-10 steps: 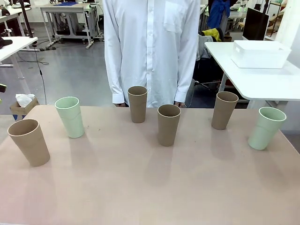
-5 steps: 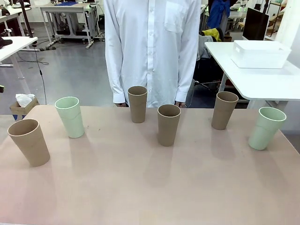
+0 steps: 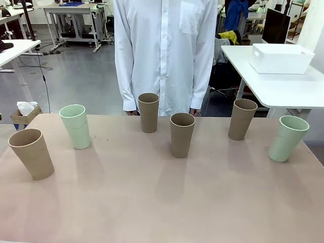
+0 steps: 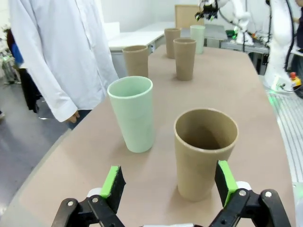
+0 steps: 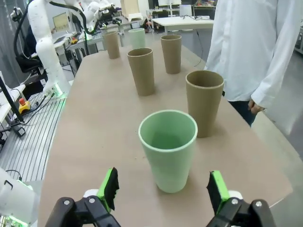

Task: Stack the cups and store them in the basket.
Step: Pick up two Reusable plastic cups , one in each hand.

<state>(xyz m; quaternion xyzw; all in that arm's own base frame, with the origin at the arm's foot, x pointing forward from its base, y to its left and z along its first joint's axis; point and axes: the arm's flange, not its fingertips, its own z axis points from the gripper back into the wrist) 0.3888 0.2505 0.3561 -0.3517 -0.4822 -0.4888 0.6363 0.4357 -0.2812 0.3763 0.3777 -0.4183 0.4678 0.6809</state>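
**Tan table [image 3: 162, 202] carrying six loose cups, both claws gaping**

The six cups are standing upright and well apart on the table, none nested. The far-left brown cup [image 3: 31, 153] is sitting nearest the robot, with the left mint cup [image 3: 76, 126] just beyond it. The rear brown cup [image 3: 148, 112] and the middle brown cup [image 3: 182, 134] are occupying the centre. The right brown cup [image 3: 242, 119] and the right mint cup [image 3: 287, 137] are closing the row. The basket [image 3: 281, 58] is resting on a white side table [image 3: 288, 88] off to the right, well away from the cups. A person [image 3: 164, 50] in a white shirt is standing at the far edge.

The left gripper [image 4: 169, 183] is facing along the table with its jaws spread wide, gripping nothing. The far-left brown cup is standing just ahead of it. The right gripper [image 5: 163, 188] is likewise released and empty, and the right mint cup is standing straight ahead of it
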